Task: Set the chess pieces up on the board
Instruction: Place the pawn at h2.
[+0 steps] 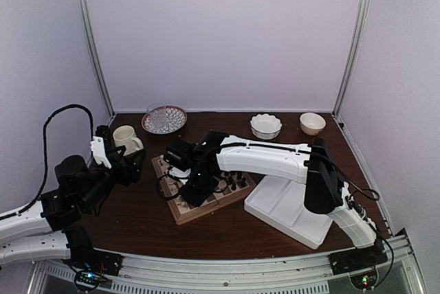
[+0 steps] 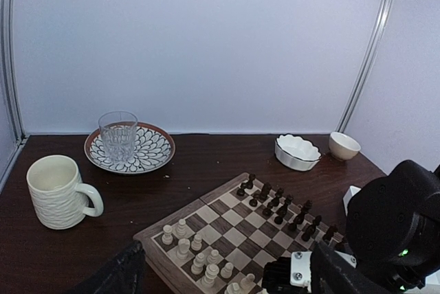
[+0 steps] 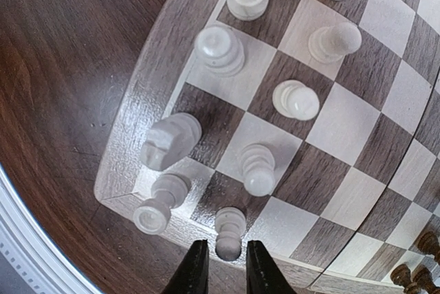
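Your right tool [image 3: 228,266] sits low over a corner of the board [image 3: 129,139], tips slightly parted and squeezing nothing. One cream pawn [image 3: 229,232] stands at the board's edge, squarely between those tips, seemingly upright. The right arm [image 1: 268,158] is nearer; the left arm [image 1: 75,185] is off beside the board

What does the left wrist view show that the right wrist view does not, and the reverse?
Only left wrist: a mug, a glass on a patterned plate, a scalloped dish, a small bowl. Only right wrist: the right gripper straddling a cream pawn at the edge of the board. Both: the board, cream pieces, some dark pieces.
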Tool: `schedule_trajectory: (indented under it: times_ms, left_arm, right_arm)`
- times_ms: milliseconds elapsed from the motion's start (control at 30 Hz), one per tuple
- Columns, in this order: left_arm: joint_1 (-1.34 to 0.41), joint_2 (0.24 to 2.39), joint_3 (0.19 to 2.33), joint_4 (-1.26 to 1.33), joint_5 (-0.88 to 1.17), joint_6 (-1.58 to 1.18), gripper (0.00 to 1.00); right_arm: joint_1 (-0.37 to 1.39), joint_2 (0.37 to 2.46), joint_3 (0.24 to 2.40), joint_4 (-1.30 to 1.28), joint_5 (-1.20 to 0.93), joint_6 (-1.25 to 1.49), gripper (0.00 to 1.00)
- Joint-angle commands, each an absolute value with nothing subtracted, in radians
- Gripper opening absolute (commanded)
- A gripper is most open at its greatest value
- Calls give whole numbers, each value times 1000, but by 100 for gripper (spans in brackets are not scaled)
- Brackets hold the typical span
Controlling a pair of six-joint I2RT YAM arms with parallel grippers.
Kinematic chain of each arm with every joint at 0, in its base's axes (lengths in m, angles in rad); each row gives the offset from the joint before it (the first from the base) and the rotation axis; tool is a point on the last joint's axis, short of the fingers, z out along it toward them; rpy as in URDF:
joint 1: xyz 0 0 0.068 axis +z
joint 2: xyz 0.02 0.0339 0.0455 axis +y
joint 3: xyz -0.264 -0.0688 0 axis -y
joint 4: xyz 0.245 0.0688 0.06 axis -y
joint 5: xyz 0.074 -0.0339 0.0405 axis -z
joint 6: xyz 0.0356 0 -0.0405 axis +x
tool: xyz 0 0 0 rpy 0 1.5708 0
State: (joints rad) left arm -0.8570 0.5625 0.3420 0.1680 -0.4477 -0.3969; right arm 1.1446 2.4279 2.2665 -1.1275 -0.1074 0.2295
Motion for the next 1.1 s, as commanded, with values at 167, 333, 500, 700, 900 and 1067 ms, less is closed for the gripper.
schedule_trajectory:
  times_ms: [167, 333, 500, 700, 900, 1067]
  left_arm:
    - [-850, 565, 350, 223, -433, -382, 83]
    - [-851, 567, 351, 223, -430, -382, 83]
    - [-851, 568, 352, 221, -429, -382, 83]
    - [-851, 571, 352, 222, -429, -382, 83]
    - [-851, 562, 351, 212, -453, -379, 83]
    - [-851, 560, 343, 233, -428, -349, 85]
  right_arm:
    - [1141, 2433, 2289, -1101, -113, 218, 18]
    - [1140, 2432, 2288, -1096, -112, 218, 15]
    - [1140, 2433, 2289, -1092, -112, 218, 15]
    - [1140, 2428, 2289, -1095, -93, 221, 27]
    - [1141, 2260, 2133, -955, -52, 221, 47]
    - [1150, 1946, 1821, -693, 32, 213, 56]
